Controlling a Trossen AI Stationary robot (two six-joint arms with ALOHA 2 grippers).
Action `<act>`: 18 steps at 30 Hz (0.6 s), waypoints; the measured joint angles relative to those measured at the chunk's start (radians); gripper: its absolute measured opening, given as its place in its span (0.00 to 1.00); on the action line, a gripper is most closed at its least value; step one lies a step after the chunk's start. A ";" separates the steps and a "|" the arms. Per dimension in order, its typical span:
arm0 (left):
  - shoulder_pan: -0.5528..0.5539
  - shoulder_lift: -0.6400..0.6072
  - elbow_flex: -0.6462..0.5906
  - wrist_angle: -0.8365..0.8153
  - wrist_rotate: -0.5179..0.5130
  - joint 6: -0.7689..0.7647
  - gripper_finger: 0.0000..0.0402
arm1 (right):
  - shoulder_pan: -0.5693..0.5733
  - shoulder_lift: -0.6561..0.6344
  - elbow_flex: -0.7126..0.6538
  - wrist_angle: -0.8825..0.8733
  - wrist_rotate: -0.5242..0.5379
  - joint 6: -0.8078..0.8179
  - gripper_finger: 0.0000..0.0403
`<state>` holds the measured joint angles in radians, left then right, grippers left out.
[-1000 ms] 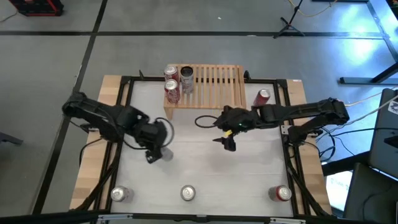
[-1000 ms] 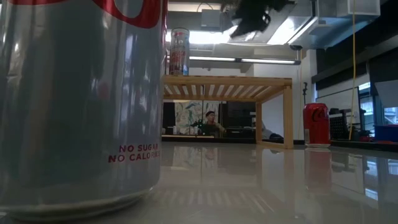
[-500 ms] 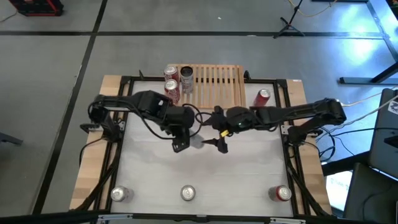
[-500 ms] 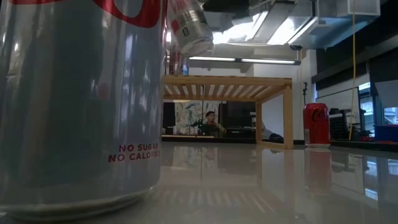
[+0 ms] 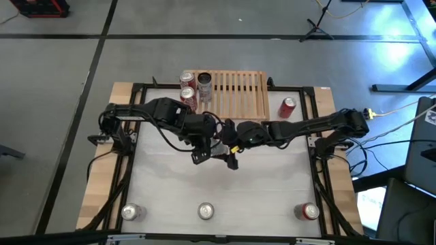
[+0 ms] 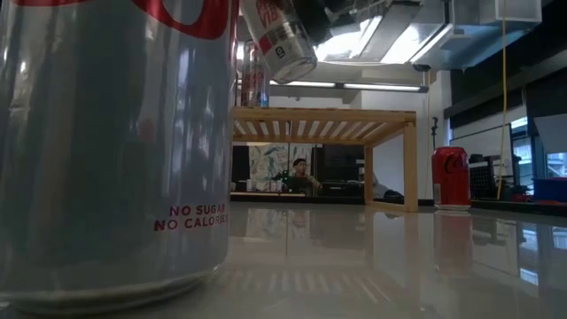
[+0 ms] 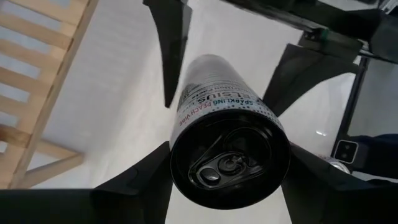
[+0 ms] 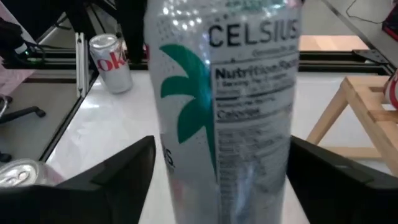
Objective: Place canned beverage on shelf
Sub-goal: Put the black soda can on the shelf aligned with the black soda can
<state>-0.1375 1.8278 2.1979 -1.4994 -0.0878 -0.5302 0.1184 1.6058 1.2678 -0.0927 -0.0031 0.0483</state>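
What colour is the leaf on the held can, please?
Green, on the silver can; right wrist view shows it best.

light: bright overhead | glare: table (image 6: 372,257) — glossy reflections | blur: near can (image 6: 115,142)

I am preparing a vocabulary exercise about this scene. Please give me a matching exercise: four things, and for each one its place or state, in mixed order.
Things:
1. Celsius can
2. red can
3. shelf
4. right gripper

Places or states:
a. stands on the table beside the shelf
b. open, one finger on each side of the Celsius can
c. held in the air by the left gripper
d. at the table's far edge, cans on one end

Pairs: 1-c, 2-a, 3-d, 4-b
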 joint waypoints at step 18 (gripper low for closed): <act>-0.005 -0.129 -0.001 -0.038 -0.050 0.014 0.68 | -0.047 -0.034 0.011 0.060 0.081 -0.009 0.51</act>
<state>-0.1424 1.6992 2.1973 -1.5371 -0.1379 -0.5160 0.0711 1.5718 1.2785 -0.0331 0.0778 0.0395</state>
